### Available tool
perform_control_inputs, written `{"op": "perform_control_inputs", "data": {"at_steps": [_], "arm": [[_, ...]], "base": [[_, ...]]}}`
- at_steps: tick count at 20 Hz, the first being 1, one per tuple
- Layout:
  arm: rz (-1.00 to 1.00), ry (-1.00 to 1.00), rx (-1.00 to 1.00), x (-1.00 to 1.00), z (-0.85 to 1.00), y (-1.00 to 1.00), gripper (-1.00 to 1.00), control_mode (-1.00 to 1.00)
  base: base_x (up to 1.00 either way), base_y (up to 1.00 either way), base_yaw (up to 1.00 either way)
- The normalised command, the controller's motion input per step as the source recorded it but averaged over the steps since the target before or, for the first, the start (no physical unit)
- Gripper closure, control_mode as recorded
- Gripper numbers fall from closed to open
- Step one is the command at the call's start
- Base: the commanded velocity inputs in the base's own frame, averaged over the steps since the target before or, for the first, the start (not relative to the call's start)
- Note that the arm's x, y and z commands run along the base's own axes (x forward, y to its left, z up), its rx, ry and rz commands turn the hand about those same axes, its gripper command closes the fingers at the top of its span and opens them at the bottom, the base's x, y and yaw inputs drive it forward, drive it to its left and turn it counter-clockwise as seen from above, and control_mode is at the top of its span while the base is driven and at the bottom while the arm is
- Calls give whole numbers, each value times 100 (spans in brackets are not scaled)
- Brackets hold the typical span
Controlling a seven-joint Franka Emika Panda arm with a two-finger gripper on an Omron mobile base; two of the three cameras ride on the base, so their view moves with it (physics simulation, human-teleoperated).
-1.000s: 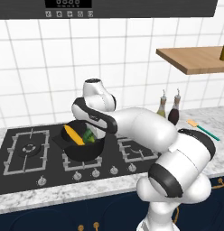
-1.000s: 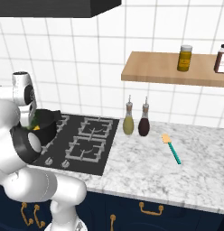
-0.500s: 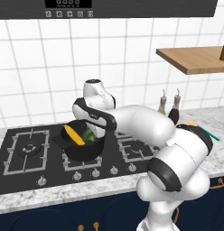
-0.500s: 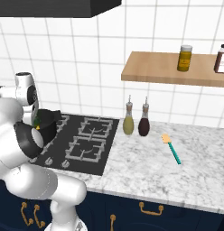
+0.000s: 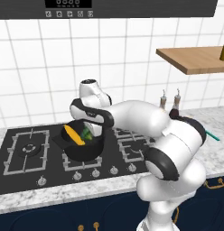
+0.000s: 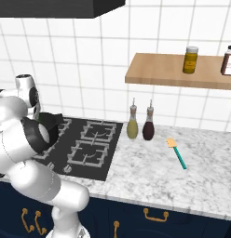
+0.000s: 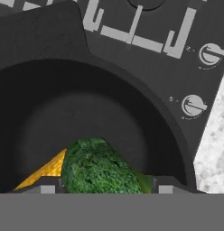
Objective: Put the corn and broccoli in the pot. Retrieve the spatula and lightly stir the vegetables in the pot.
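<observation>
1. Clasping the broccoli [image 7: 102,171] in the gripper [image 5: 89,131], just above the pot [image 7: 175,135], beside the corn [image 7: 46,173]; easing lower before letting go, staying inside the rim
2. Seeing, from the right base view, the spatula [image 6: 177,152] lying on the counter [image 6: 150,181], well apart; from the hand view, floret touching cob

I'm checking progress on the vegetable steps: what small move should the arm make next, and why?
Probably lower the broccoli a little and open the gripper. The corn already lies in the pot but the broccoli is still in the gripper, and the spatula lies untouched on the marble counter right of the two bottles, so letting go of the broccoli comes before reaching for it.
</observation>
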Motion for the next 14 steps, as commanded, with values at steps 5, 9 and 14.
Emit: {"op": "perform_control_inputs", "data": {"at_steps": [5,9,14], "arm": [[0,0,-1,20,-4,0,100,-100],[0,0,0,22,-16,7,100,-100],[0,0,0,20,-25,14,100,-100]], "base": [[0,0,0],[0,0,0],[0,0,0]]}}
